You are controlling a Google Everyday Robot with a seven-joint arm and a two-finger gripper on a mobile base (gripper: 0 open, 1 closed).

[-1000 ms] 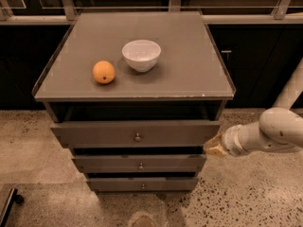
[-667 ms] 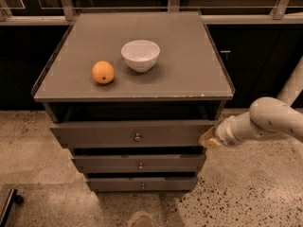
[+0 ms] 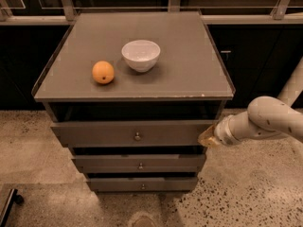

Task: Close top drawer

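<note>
The top drawer (image 3: 109, 134) is the widest grey-brown drawer, with a small round metal knob (image 3: 137, 136) at its centre. It stands pulled out a little from under the cabinet top (image 3: 189, 74), with a dark gap above its front panel. My gripper (image 3: 207, 137) comes in from the right on a white arm (image 3: 265, 122) and sits against the right end of the drawer's front panel.
An orange (image 3: 103, 72) and a white bowl (image 3: 141, 55) stand on the cabinet top. Two narrower drawers (image 3: 140, 163) sit below the top drawer. The floor is speckled stone (image 3: 246, 193). Dark cabinets and a railing run behind. A black object (image 3: 8, 205) is at the lower left.
My gripper and arm have moved left, from just beside the drawer's right end to touching its front panel. The drawer looks about as far out as before.
</note>
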